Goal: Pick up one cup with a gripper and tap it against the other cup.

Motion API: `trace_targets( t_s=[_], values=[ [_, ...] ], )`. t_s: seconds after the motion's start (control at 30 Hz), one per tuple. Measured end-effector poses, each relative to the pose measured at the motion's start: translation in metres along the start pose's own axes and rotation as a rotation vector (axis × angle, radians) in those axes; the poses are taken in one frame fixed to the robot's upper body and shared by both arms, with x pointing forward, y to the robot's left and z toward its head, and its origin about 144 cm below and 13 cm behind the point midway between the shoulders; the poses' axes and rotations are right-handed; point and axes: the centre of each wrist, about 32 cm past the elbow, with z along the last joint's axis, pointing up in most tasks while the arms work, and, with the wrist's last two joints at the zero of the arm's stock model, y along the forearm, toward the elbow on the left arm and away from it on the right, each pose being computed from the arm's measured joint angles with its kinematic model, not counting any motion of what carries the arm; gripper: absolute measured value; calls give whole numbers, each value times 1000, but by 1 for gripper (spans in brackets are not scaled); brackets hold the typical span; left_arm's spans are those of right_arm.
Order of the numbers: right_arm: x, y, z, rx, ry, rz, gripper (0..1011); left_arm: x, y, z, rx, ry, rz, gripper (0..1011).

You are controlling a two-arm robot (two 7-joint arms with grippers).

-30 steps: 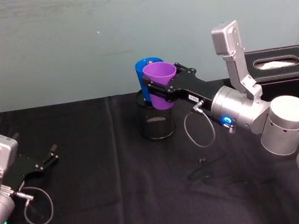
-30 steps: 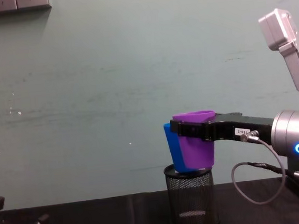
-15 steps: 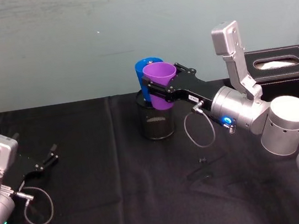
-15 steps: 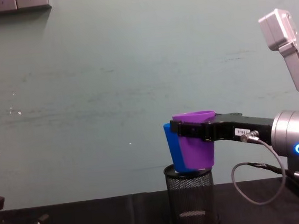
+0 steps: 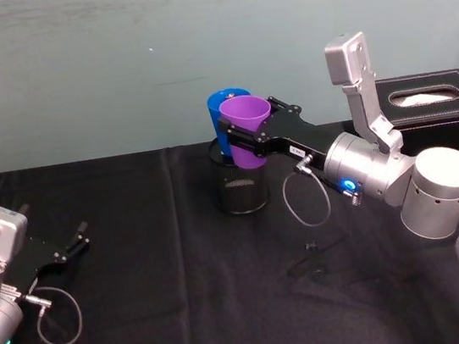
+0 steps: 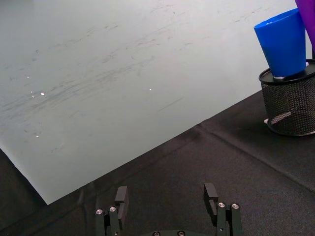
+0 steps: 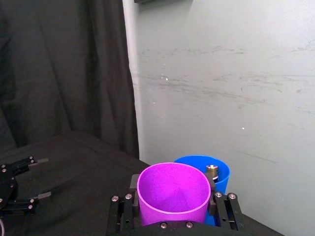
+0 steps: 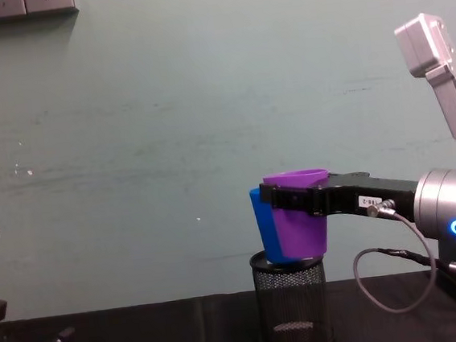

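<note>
Right gripper (image 5: 252,135) clamps the purple cup (image 8: 297,221), lifted against the blue cup (image 6: 283,44), probably touching, so the tap's about done. Left gripper (image 6: 167,194) parked, spread open.

Two plastic tumblers: one purple tumbler (image 5: 245,112) and one blue tumbler (image 5: 217,109) (side by side, touching). One black mesh holder (image 5: 243,191). One black tissue box (image 5: 434,105), far right. Two grippers: left gripper (image 5: 78,236) near left, right gripper (image 5: 253,126) at the tumblers.

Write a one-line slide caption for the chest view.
Right gripper holds the purple cup beside the blue cup standing on a black mesh holder; left gripper rests open, low at the left.
</note>
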Motion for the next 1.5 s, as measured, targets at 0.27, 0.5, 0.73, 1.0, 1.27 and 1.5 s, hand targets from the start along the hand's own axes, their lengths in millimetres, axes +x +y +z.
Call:
trace_targets(
  t_s=[0.27,0.5,0.73,1.0,1.27,1.5],
  values=[
    [0,0,0,0,0,0,746,0,0,0,0,0,0,1000],
    [0,0,0,0,0,0,746,0,0,0,0,0,0,1000],
    [0,0,0,0,0,0,746,0,0,0,0,0,0,1000],
    [0,0,0,0,0,0,746,0,0,0,0,0,0,1000],
    [0,0,0,0,0,0,746,0,0,0,0,0,0,1000],
    [0,0,0,0,0,0,746,0,0,0,0,0,0,1000]
  ],
)
